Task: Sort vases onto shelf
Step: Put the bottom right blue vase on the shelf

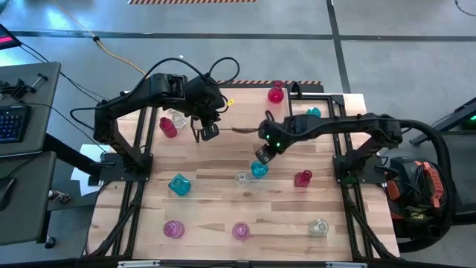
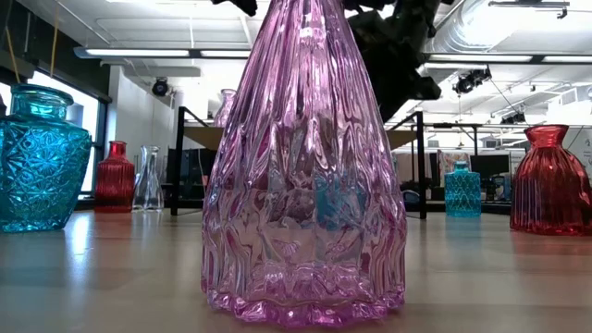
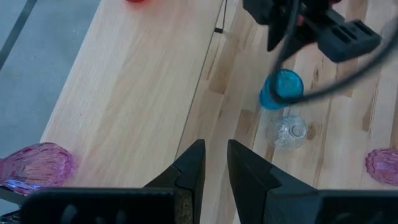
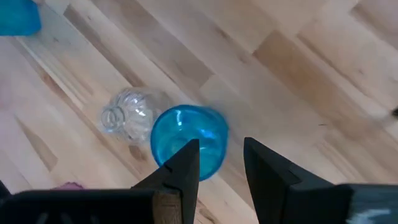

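Note:
My right gripper (image 1: 262,155) hangs open just above a teal-blue vase (image 4: 189,146) that stands upright on the table beside a small clear vase (image 4: 127,115). Its fingers point steeply down over the vase's mouth, and I cannot see them touch it. My left gripper (image 3: 215,155) waits over the near edge of the shelf (image 3: 137,93), its fingers a little apart with nothing between them. The shelf is a light-wood board on black legs (image 2: 176,157) and carries a pink vase (image 3: 37,165) and a red one (image 1: 277,93).
More vases stand on the table: teal (image 1: 178,184), red (image 1: 303,178), two pink (image 1: 173,229) (image 1: 240,231) and clear (image 1: 318,227) toward the near edge. A dark pink vase (image 1: 168,126) and a clear one (image 1: 178,117) stand below the left arm.

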`<action>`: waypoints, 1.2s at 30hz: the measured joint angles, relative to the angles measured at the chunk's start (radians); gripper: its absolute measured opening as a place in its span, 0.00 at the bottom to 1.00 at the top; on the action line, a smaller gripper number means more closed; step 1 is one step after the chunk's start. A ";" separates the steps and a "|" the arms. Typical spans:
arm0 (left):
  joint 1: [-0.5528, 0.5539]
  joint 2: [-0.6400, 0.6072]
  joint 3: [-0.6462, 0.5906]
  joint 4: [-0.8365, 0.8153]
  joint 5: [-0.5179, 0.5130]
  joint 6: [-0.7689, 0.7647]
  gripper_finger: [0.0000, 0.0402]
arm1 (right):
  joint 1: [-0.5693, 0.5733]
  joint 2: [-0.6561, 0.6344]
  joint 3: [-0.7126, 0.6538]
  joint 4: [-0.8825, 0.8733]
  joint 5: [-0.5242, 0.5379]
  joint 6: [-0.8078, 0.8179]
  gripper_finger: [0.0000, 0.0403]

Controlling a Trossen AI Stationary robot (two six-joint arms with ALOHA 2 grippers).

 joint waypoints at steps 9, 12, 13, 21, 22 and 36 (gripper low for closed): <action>0.000 0.000 0.000 0.001 0.000 0.000 0.14 | 0.057 0.045 0.000 0.026 0.015 0.036 0.26; 0.000 0.000 0.000 0.002 0.000 0.000 0.14 | 0.077 0.066 0.000 0.028 0.011 0.053 0.26; 0.000 0.000 0.000 0.002 0.000 0.000 0.14 | 0.084 0.072 0.000 0.034 0.011 0.053 0.26; 0.000 0.000 0.000 0.010 0.000 0.000 0.14 | 0.122 0.084 0.000 0.041 0.051 0.102 0.26; 0.000 0.000 0.000 0.010 0.000 0.000 0.14 | 0.123 0.084 0.000 0.041 0.058 0.102 0.26; 0.000 0.000 0.000 0.017 0.000 0.000 0.14 | 0.119 0.133 0.001 0.052 0.059 0.114 0.22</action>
